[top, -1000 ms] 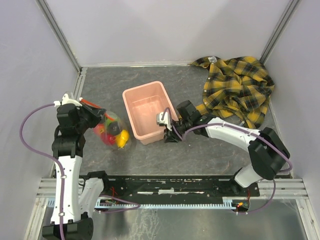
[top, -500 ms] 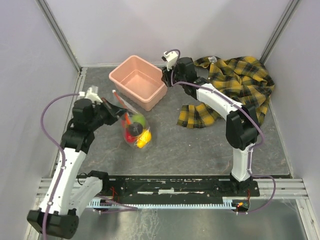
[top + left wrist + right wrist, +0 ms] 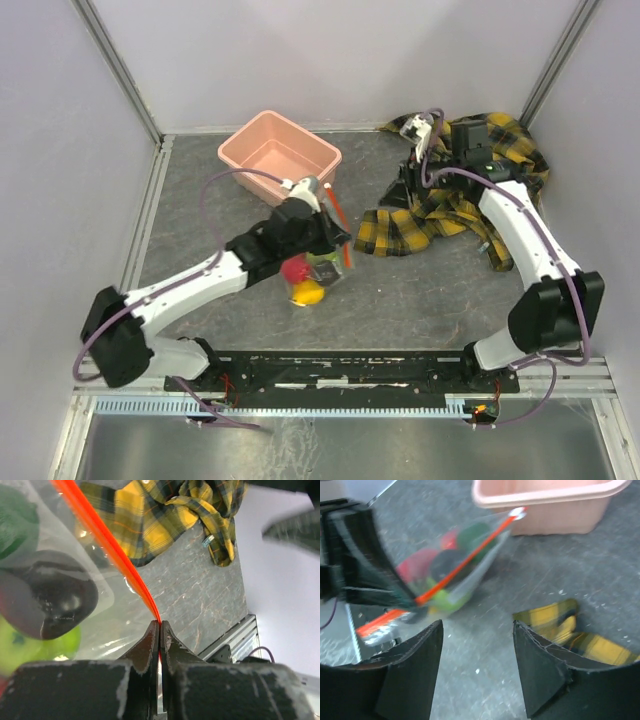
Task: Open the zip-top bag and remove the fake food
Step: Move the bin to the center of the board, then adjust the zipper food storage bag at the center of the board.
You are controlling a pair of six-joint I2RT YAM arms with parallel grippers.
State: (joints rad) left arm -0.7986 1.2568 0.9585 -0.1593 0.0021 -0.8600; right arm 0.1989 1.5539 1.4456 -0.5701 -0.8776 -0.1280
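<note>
Left wrist view: my left tool (image 3: 160, 626) is clenched partway along the orange-red zip strip (image 3: 107, 547) of the zip-top bag (image 3: 117, 625), fingers pressed flat together with only the strip between them. The strip runs off as one unbroken line, so I judge the bag not yet opened. The fake food (image 3: 50, 600) sits inside, a dark fruit with a light green one beside it and a dark green one further along.

From the top external camera the bag hangs from that tool over the middle of the counter (image 3: 420, 290), nearer me than the pink tub (image 3: 280, 155) and just beside the lower fold of the yellow-and-black plaid shirt (image 3: 500, 160). I cannot tell whether its bottom rests on the counter. My right tool (image 3: 477, 635) is released, jaws apart with nothing between them, above the shirt and well apart from the bag; its own view is blurred.

What worries me:
- My hold is narrow and partway along the strip. A hard pull from the right side could drag the strip out, and the loaded bag would drop.
- If the right tool pinches both lips of the mouth rather than one, pulling will only stretch the bag, not part the seal.
- The shirt lies between the right tool and the bag, so a low approach could catch the cloth and drag it along.
- If the seal parts with the mouth tipped down, the glossy fruits would spill and roll.
</note>
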